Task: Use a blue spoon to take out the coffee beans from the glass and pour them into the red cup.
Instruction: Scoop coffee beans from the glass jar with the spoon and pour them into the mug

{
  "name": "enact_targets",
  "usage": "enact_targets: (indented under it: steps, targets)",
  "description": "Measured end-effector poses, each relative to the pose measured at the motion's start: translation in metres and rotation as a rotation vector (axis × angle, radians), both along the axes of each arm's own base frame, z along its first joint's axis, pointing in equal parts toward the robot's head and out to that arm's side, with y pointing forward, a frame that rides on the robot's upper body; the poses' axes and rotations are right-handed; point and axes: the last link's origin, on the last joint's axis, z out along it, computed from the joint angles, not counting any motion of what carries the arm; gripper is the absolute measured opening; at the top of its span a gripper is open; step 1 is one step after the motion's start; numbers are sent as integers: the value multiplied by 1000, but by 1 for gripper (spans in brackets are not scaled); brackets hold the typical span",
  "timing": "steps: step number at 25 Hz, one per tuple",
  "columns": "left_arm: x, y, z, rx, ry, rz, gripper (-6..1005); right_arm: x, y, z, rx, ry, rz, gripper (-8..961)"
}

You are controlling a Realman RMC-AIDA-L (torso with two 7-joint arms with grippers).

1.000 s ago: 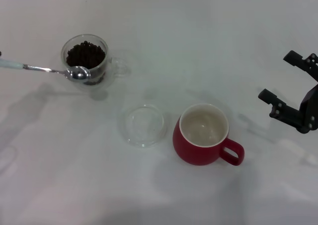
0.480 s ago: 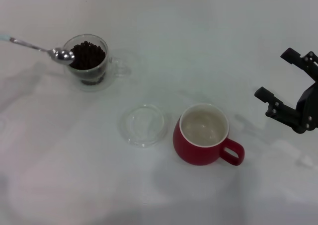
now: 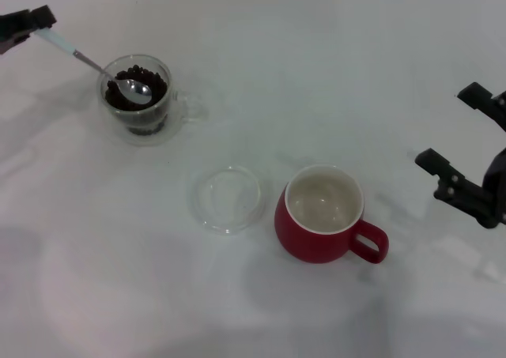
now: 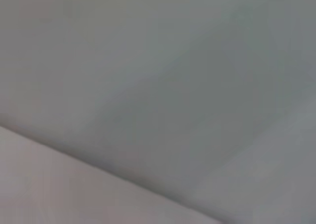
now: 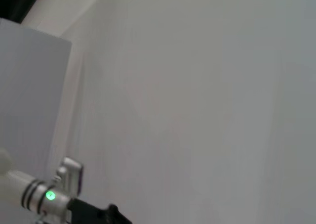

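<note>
Blue spoon point(image 3: 101, 68), pinched by left claw point(image 3: 33, 22), dips into glass point(image 3: 136, 97) (clear dish point(image 3: 228, 198) nearby); right claw point(image 3: 457, 141) gapes empty

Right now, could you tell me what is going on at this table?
The left gripper holds the blue spoon by its handle, with the bowl just above the coffee beans in the glass. The red cup stands empty, beside a shallow clear dish. The right gripper hangs open at the table's right, idle.
</note>
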Motion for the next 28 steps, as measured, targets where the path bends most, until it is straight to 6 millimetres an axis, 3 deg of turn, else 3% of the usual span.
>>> enact_targets:
  steps: [6, 12, 28]
  targets:
    - [8, 18, -9, -26, 72, 20, 127, 0, -6, 1, 5, 16, -2, 876]
    - [5, 24, -23, -40, 108, 61, 127, 1, -7, 1, 6, 19, -8, 876]
    - [-10, 2, -33, -33, -83, 181, 125, -1, 1, 0, 6, 11, -9, 876]
